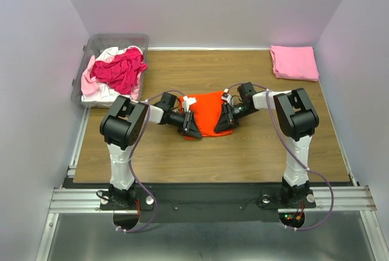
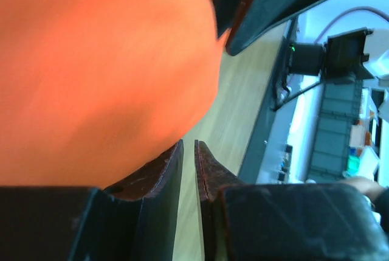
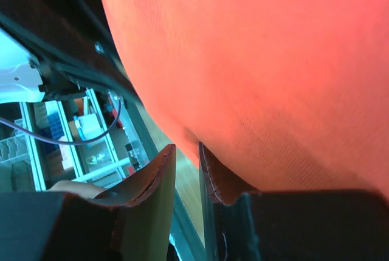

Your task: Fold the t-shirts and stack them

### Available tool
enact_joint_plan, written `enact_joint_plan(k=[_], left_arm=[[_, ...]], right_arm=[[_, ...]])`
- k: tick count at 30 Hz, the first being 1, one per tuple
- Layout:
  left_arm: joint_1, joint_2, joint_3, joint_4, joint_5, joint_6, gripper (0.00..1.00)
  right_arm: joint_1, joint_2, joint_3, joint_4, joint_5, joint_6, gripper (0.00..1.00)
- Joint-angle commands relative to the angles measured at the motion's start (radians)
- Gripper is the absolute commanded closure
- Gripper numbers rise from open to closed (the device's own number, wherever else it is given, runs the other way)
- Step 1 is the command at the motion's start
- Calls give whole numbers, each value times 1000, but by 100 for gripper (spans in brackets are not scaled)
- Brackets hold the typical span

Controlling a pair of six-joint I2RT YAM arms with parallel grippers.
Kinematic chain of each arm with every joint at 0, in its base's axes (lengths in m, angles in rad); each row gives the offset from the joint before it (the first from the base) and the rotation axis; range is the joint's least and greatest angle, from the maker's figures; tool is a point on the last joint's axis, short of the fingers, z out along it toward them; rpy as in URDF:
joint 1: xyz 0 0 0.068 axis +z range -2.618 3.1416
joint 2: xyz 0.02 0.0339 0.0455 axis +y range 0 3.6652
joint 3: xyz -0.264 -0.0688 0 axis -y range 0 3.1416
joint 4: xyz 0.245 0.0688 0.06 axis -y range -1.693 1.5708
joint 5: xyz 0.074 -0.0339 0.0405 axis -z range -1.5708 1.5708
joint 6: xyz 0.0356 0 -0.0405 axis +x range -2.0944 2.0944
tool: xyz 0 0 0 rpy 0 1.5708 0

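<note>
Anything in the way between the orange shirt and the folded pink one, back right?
Nothing visible. Bare table lies between the orange shirt and the folded pink shirt. Only the right gripper, at the orange shirt's right edge, is on that side.

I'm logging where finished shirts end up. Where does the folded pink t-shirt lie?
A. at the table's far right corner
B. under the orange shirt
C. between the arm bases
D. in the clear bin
A: the folded pink t-shirt lies flat on the table at its far right corner, apart from the orange shirt and the bin.
</note>
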Motion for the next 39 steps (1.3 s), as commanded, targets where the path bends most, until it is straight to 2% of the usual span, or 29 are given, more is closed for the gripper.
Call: enact_joint_plan(k=[1,5,9,13,16,19,23,29,34,37,38,39], left_arm=[[103,43,23,-105,-158,144,71],[111,-7,10,-207,-60,267,66],[117,-113,-8,-317,16,394,64],[114,-181,31,-444,30,507,63],[95,-274,81,-467,-19,553,63],[59,-319,156,-469,-78,575,62],[2,-307,259,-448,-117,584,61],[-98,-290,276,-382,-271,655,59],[-181,-308,263,-308,-475,756,49],[-253,-322,227,-244,-599,857,44],[-273,-324,227,-227,-599,876,44],[-285,-324,217,-210,-622,895,43]], right_arm=[[-36,9,-42,23,129,-63,72],[-47,-35,-65,13,122,-80,72],[-52,-157,-72,-26,18,-112,72],[-50,-248,-95,-62,-64,-123,69],[-50,-302,-94,-135,-95,-174,68],[-50,-322,-129,-166,-43,-206,68],[-52,-235,-154,-162,55,-236,69],[-99,-95,-89,-158,142,-260,72],[-99,-150,-37,-204,145,-270,72],[-102,-229,15,-258,91,-275,65],[-106,-254,15,-264,91,-269,62],[-106,-277,20,-269,85,-260,56]])
